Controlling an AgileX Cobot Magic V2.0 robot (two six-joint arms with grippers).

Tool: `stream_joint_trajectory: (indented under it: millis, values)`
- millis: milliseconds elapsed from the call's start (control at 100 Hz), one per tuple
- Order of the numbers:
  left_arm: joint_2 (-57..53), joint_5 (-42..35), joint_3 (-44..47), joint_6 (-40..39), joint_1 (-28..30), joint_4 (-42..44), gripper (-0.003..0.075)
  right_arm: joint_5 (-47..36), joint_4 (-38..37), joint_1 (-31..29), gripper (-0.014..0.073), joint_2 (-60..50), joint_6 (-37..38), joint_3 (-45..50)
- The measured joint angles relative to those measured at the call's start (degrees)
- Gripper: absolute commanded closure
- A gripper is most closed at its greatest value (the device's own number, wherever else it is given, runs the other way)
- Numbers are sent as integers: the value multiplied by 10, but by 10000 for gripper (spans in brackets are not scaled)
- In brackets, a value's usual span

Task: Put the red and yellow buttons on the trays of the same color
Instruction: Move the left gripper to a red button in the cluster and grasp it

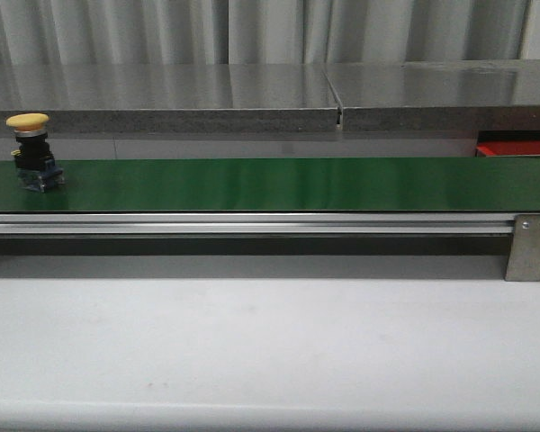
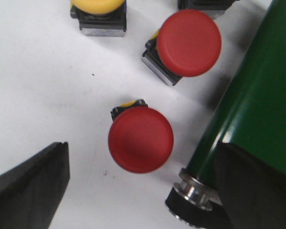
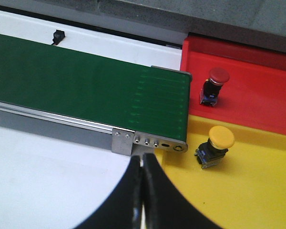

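Left gripper [image 2: 142, 191] spread wide, hanging over red button [image 2: 140, 139] on white table beside belt [image 2: 257, 105]. Right gripper [image 3: 143, 191] pressed together, empty, at belt end. Yellow button [image 1: 33, 151] upright on belt's left end. Red tray [image 3: 257, 90] and yellow tray [image 3: 238, 191] each hold a matching button.

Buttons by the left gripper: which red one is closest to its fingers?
The lower red button, sitting between the open left gripper fingers. The other red button lies farther off, beside the green belt, near a yellow button.
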Motion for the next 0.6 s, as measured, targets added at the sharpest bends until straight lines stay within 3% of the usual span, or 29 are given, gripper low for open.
stream_joint_trajectory:
  millis: [600]
  values:
    - [24,-49,0,-5,0,-2,121,0,0,0,712,0,-1,0]
